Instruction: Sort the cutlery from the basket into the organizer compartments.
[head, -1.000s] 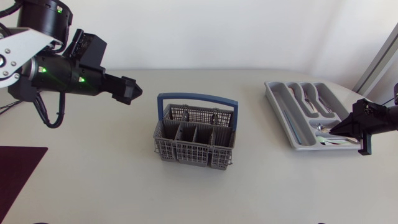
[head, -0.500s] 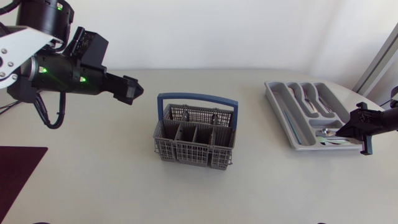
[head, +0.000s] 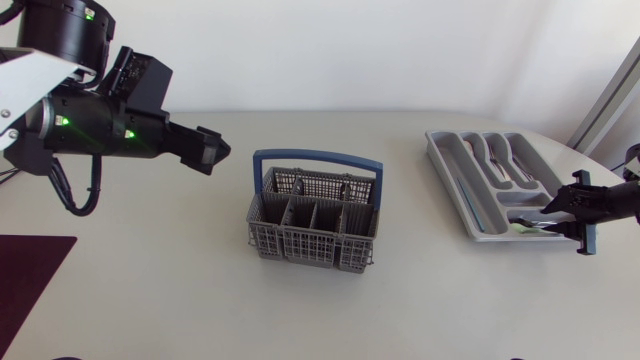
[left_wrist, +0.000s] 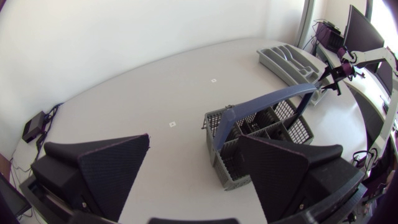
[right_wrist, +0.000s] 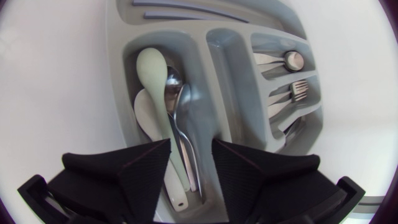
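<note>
Cutlery (head: 500, 160) lies in the grey plastic organizer (head: 449, 183) at the table's (head: 430, 295) right edge; the right wrist view shows a pale green spoon (right_wrist: 152, 68) beside steel spoons (right_wrist: 184, 118), the right gripper (right_wrist: 189, 167) open over their handles. The grey mesh basket (head: 313, 228) with its blue arched handle (head: 318, 157) stands mid-table, well apart, the left gripper (left_wrist: 193, 168) open near it.

Grey organizer (right_wrist: 119, 68), pale spoon (right_wrist: 154, 81) among metal spoons (right_wrist: 184, 118), end effector (right_wrist: 191, 147) above, fingers (right_wrist: 124, 171) apart
</note>
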